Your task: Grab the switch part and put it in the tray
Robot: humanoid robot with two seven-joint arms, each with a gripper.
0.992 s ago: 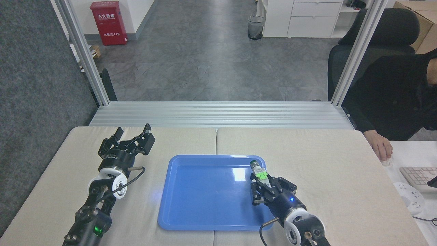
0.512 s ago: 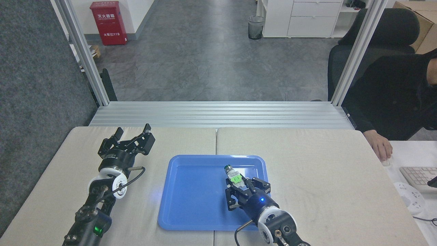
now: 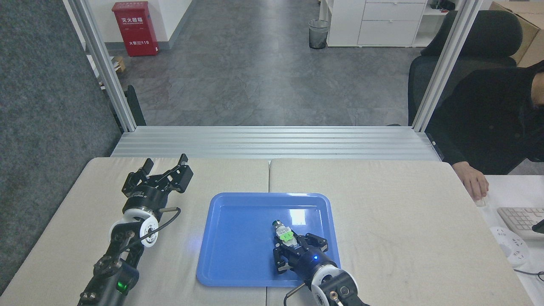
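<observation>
Right tool (image 3: 292, 248): moved leftward and nearer the camera, from the tray's (image 3: 238, 238) right rim to over its floor.
Switch part (image 3: 283, 231): carried along, still clamped at the tool's tip, metal end pointing away, now lower over the tray.

Blue tray (image 3: 238, 250) floor bare left of right claw (image 3: 293, 246), left claw (image 3: 163, 168) well apart, table (image 3: 403, 212) right side open

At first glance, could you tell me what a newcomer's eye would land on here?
The glossy blue tray at the table's centre. Over its right half, the right gripper holds the switch part with its bright green clip. The left gripper sits open and empty to the tray's left.
</observation>
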